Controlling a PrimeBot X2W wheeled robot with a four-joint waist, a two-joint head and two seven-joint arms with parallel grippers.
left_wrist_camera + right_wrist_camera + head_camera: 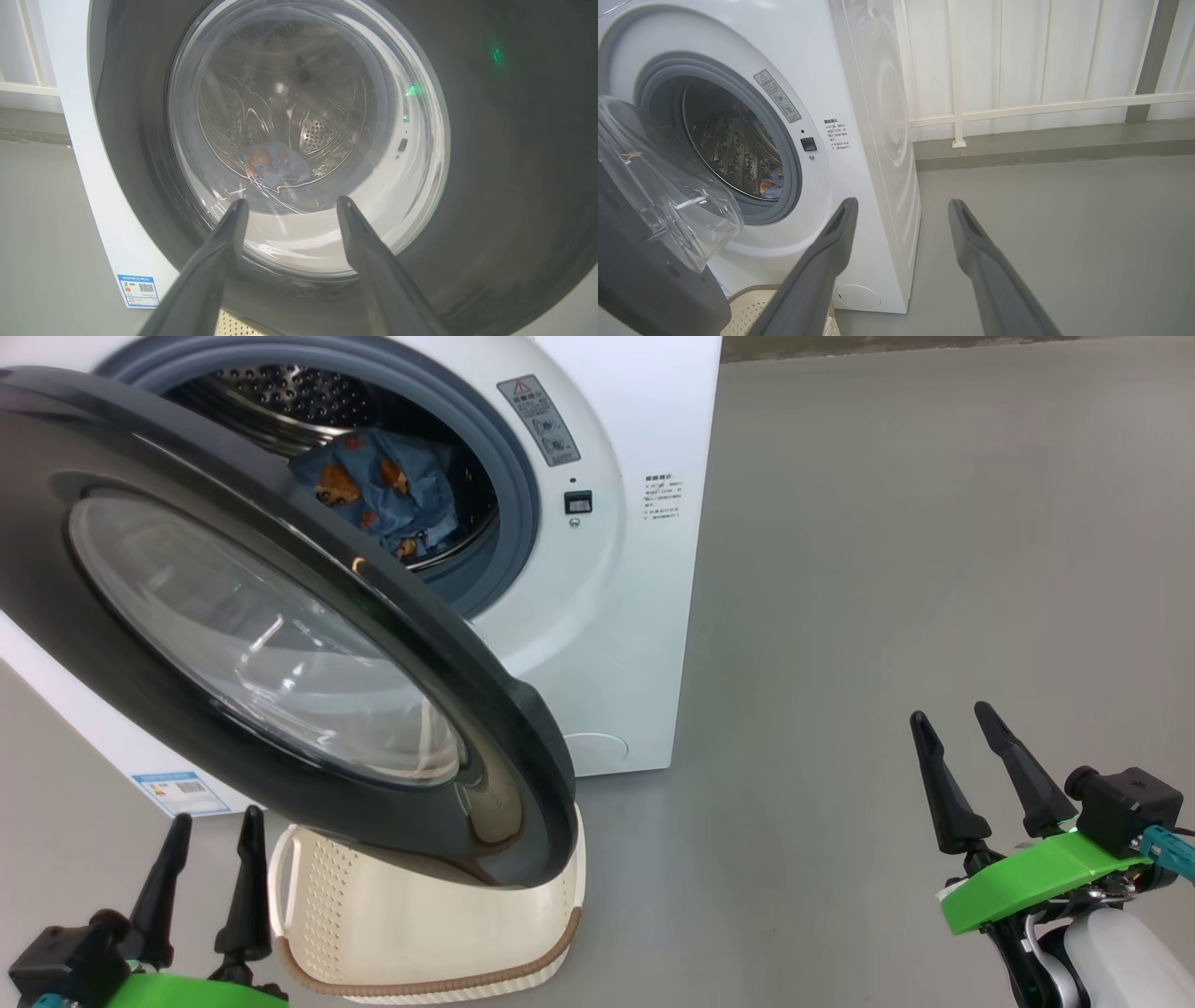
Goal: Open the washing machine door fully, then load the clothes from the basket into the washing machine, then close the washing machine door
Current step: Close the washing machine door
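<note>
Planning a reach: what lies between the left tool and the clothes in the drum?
The door's glass window; the left wrist view shows the clothes through it, beyond the left tool.

Bright, even light, soft shadows, reflections on the washing machine door (pixel 271 635), sharp focus.
</note>
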